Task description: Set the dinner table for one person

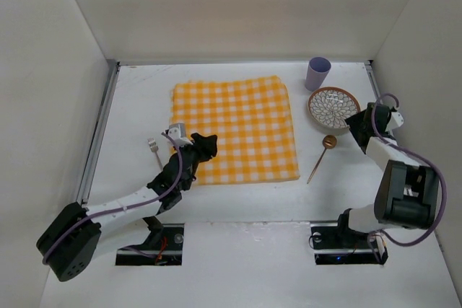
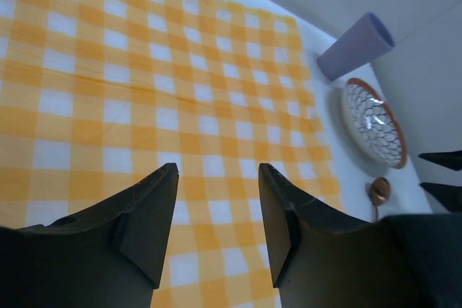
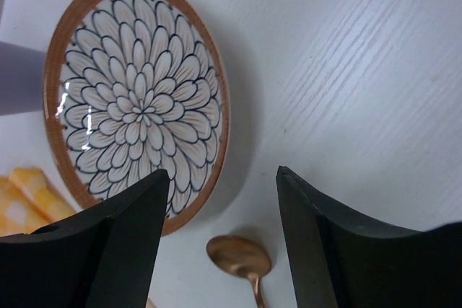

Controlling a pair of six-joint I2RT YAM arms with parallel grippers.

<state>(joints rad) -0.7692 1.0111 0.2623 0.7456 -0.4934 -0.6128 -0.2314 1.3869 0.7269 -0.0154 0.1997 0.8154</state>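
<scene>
My left tool (image 1: 204, 146) hangs over the near-left corner of the yellow-and-white checked cloth (image 1: 234, 131), jaws parted a moderate way with nothing between them. My right tool (image 1: 359, 124) stands wide and empty just beside the round flower-patterned plate with a brown rim (image 1: 333, 108). The cloth lies flat in the middle of the large matte white desk (image 1: 253, 207) — that much looks done. The rest is not: the plate, the lavender cup (image 1: 317, 72) and the copper-coloured spoon (image 1: 323, 153) sit on bare desk right of the cloth, and the small pale fork (image 1: 154, 148) sits left of it — nothing is on the cloth yet.
</scene>
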